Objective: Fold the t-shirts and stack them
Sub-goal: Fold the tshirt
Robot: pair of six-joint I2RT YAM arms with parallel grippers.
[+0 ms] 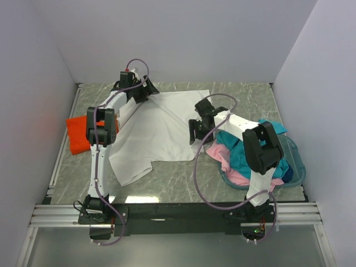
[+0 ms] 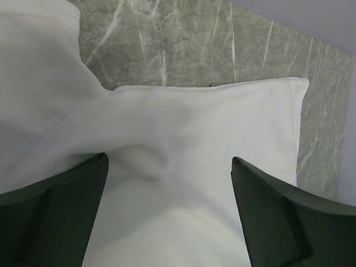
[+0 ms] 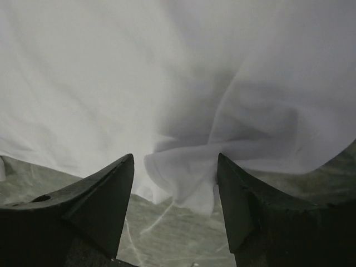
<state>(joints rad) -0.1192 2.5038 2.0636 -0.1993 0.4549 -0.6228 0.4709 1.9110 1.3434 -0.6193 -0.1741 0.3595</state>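
A white t-shirt (image 1: 161,130) lies spread flat in the middle of the table. My left gripper (image 1: 146,93) hovers over its far left corner, jaws wide open above the cloth (image 2: 183,128) near a sleeve (image 2: 261,105); nothing is held. My right gripper (image 1: 194,132) is at the shirt's right edge. It stands open, and a bunched fold of the white hem (image 3: 183,178) lies between its fingertips (image 3: 125,172). An orange t-shirt (image 1: 78,138) lies folded at the left. Pink (image 1: 221,157) and teal (image 1: 240,151) t-shirts are heaped at the right.
A translucent teal basket (image 1: 299,167) sits at the right edge under the heap of shirts. Grey walls enclose the marbled table (image 1: 183,178) on three sides. The right arm's upper link (image 1: 261,147) reaches over the basket.
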